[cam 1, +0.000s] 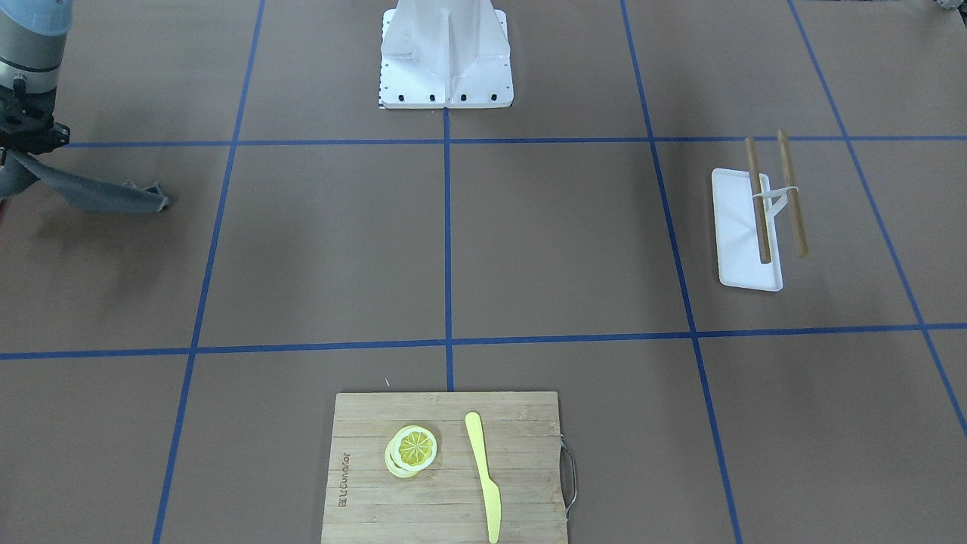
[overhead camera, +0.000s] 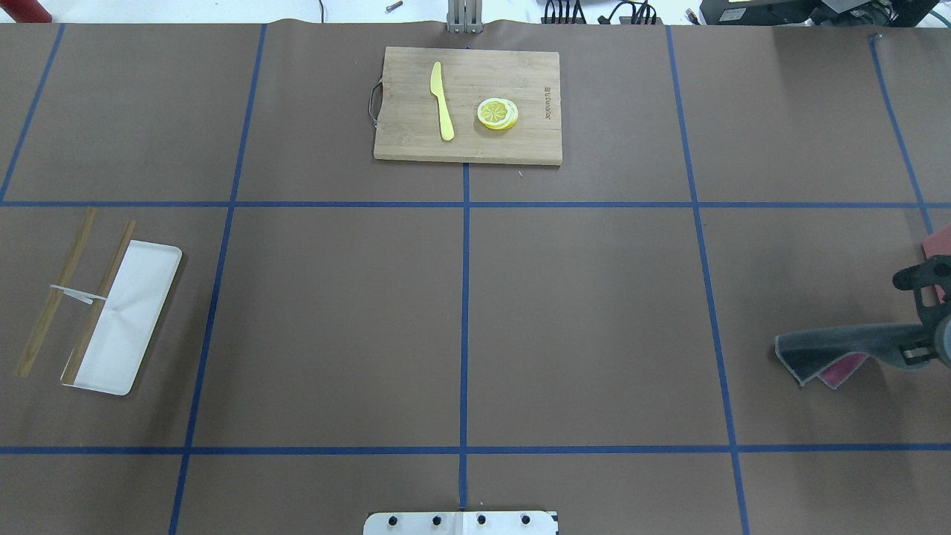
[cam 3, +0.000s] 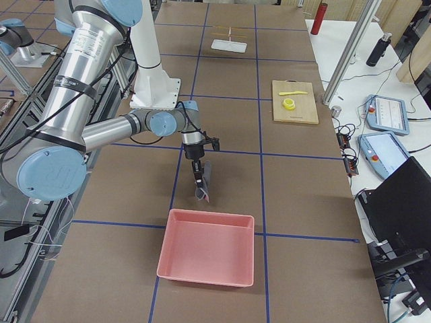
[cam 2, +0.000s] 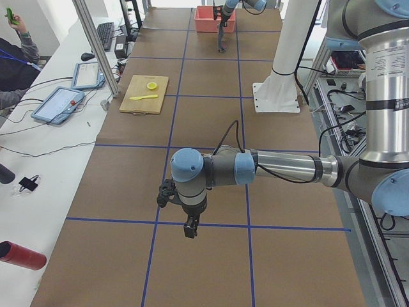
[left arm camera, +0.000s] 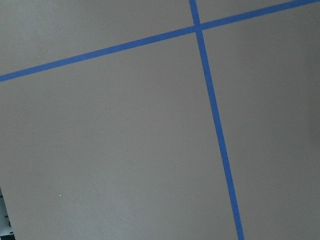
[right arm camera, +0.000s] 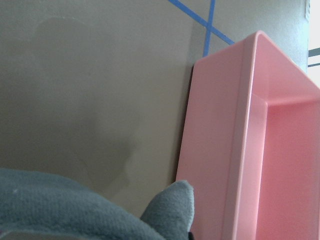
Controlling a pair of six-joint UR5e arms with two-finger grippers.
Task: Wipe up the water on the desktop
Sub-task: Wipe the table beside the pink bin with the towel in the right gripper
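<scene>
The desktop [overhead camera: 579, 327] is matte brown with a grid of blue tape lines. I see no clear water on it. My right gripper [overhead camera: 920, 351] is at the table's right end and shut on a grey cloth [overhead camera: 832, 353]. The cloth hangs from the gripper just over the surface, and it also shows in the front-facing view [cam 1: 98, 193] and the right wrist view [right arm camera: 75, 210]. My left gripper [cam 2: 190, 227] hovers above the desktop at the other end. It shows only in the exterior left view, so I cannot tell whether it is open or shut.
A pink bin [cam 3: 205, 245] stands close beside the cloth. A bamboo cutting board [overhead camera: 468, 104] holds a lemon slice [overhead camera: 497, 114] and a yellow knife [overhead camera: 442, 100]. A white stand [overhead camera: 126, 319] with two wooden bars lies at the left. The robot base [cam 1: 446, 53] stands at mid-table.
</scene>
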